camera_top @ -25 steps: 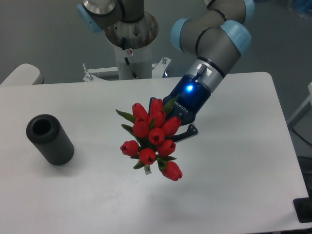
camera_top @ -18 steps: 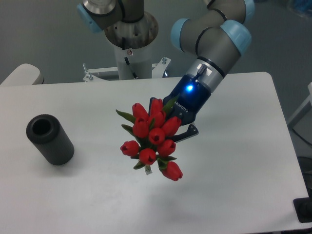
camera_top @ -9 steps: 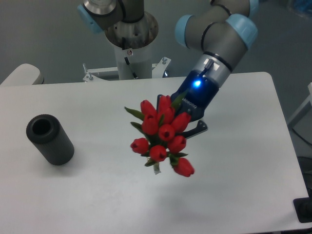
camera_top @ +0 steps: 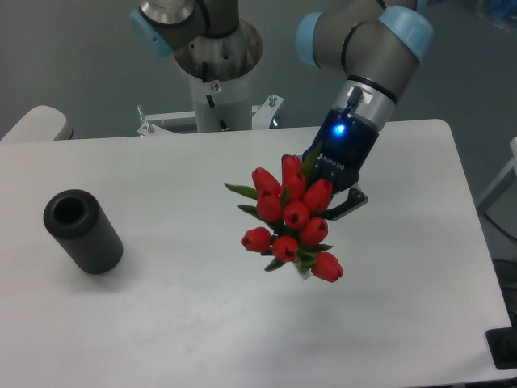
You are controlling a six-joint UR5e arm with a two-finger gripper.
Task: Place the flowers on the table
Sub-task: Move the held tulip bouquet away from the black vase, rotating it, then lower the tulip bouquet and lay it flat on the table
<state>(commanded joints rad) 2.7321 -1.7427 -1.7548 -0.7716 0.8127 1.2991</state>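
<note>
- Tulips (camera_top: 292,220), red with green leaves, hang as a tied bunch above the middle-right part of the table (camera_top: 161,323), their blooms tipped toward the camera and down to the left.
- A soft shadow lies on the table under and to the left of the bunch, so the flowers look lifted clear of the surface.
- The hand (camera_top: 327,206) is closed around the stems behind the blooms; only one dark finger (camera_top: 347,204) shows, poking out to the right of the bunch, and the stems themselves are hidden by the flower heads.
- Above the hand, a blue light glows on its dark body (camera_top: 343,145), which leads up into the grey arm with pale blue joint caps (camera_top: 380,40).
- A dark grey hollow cylinder (camera_top: 82,230) stands upright near the table's left edge, open end up, well apart from the flowers.
- The robot's base column (camera_top: 212,73) stands behind the far edge of the table.
</note>
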